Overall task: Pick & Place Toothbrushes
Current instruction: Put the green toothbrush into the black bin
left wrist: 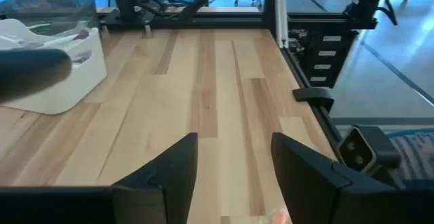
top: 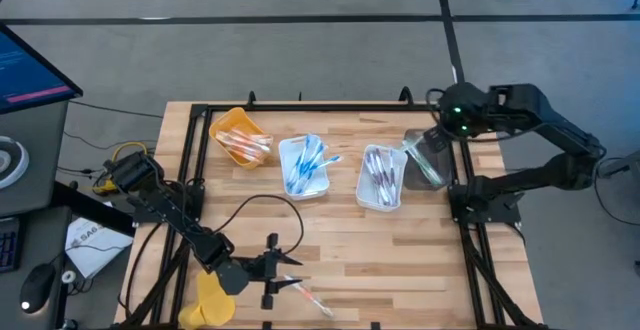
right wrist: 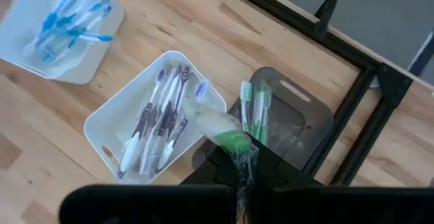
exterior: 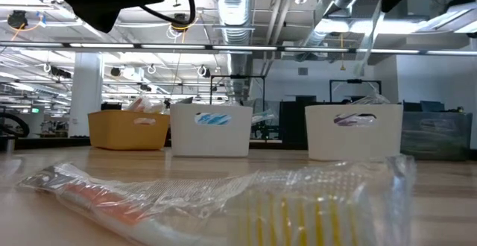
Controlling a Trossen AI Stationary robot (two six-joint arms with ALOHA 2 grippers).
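Note:
My left gripper is open low over the table's near edge; its fingers have bare wood between them. A wrapped orange toothbrush lies flat on the table just beside it, and it also shows close in the low view. My right gripper is shut on a wrapped green toothbrush above the dark tray, which holds green toothbrushes. Beside the dark tray stands a white tray of purple-grey toothbrushes. My right gripper pinches the green toothbrush's wrapped head end between its two fingers, coming from above. The brush sticks out beyond the fingertips, its handle end over the white tray's rim. It is lifted clear of both trays.
Along the far side stand a yellow tray with orange toothbrushes, a white tray with blue ones and the white tray. A yellow thing lies at the near left edge. The table's middle is bare wood.

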